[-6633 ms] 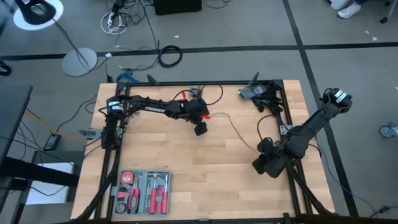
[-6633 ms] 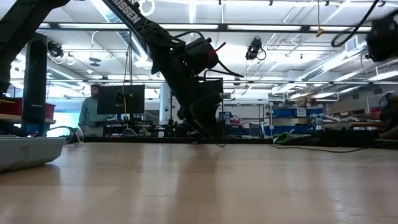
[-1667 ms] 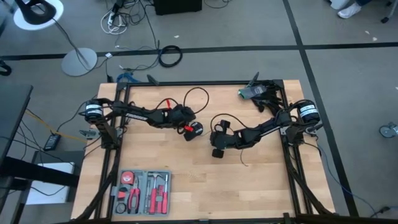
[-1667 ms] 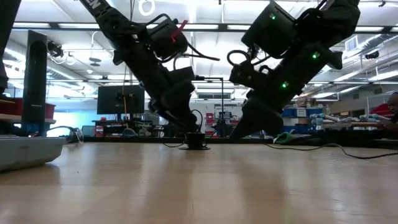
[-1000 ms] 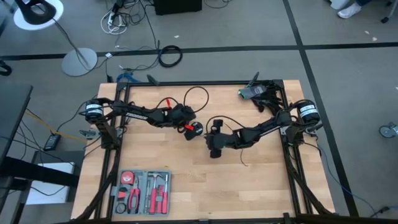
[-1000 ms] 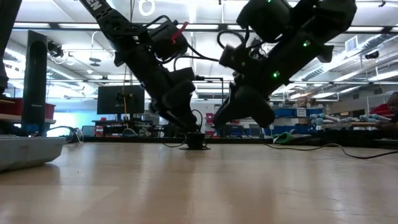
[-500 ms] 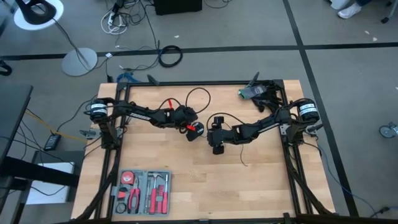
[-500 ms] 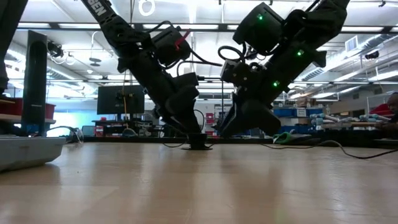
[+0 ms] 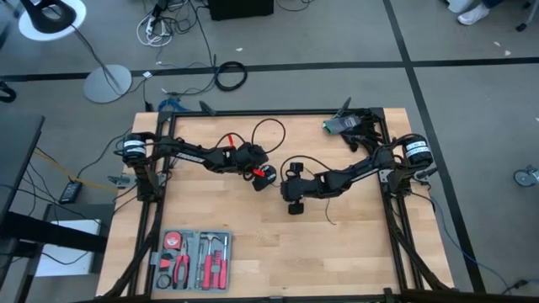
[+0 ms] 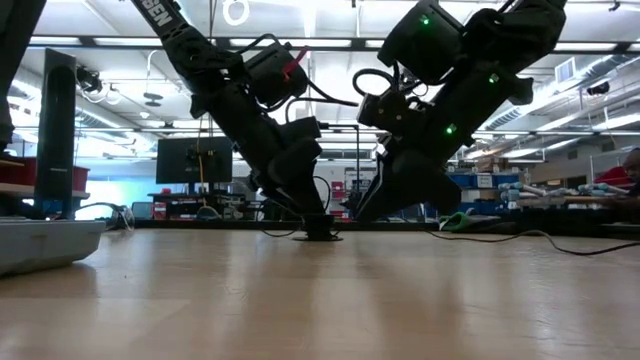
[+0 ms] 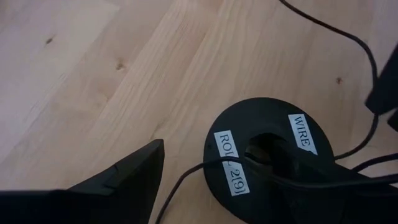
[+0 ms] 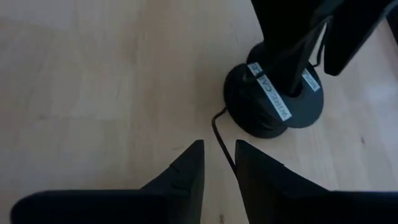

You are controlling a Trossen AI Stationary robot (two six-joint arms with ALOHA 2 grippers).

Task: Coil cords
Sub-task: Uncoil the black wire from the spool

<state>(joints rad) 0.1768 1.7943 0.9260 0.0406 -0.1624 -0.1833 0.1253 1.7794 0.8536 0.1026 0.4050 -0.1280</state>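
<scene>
**Item: cord (image 12: 219, 127) with puck (image 11: 273, 112).**
- Location: middle of the surface (image 9: 337, 236), between the two arms. The puck lies flat on the wood, and the cord trails from its side toward the right arm.
- Handling, as a judgement:
  - The cord looks thin, limp and light. Expect it to spring out of any loop you lay and to slip through a loose pinch.
  - The puck looks rigid and low, with a central hole and paper labels on its top face. It probably slides easily on the wood unless it is held down.
- Where to take hold: grip the cord close to where it leaves the puck, and feed short lengths. Steady the puck through its centre or by its rim, not by the labels.

**Item: left hand (image 11: 208, 152).** It is spread wide. One finger is down at the puck's centre hole, and the other stands clear over bare wood beside the rim.

**Item: right hand (image 12: 217, 146).** It is low over the surface, just beside the puck. The fingers are narrow but parted, and the cord runs into the gap between them. You cannot count on it being pinched.

**Item: surface.** Pale wood planks in a dark frame.
- A tool tray (image 9: 192, 259) sits at the near left.
- A pair of dark work gloves sits at the far right corner, well apart from the work.

**Item: room.** Grey floor, with a lamp base (image 9: 107, 84) and loose floor cables (image 9: 229, 76) behind the surface.
</scene>
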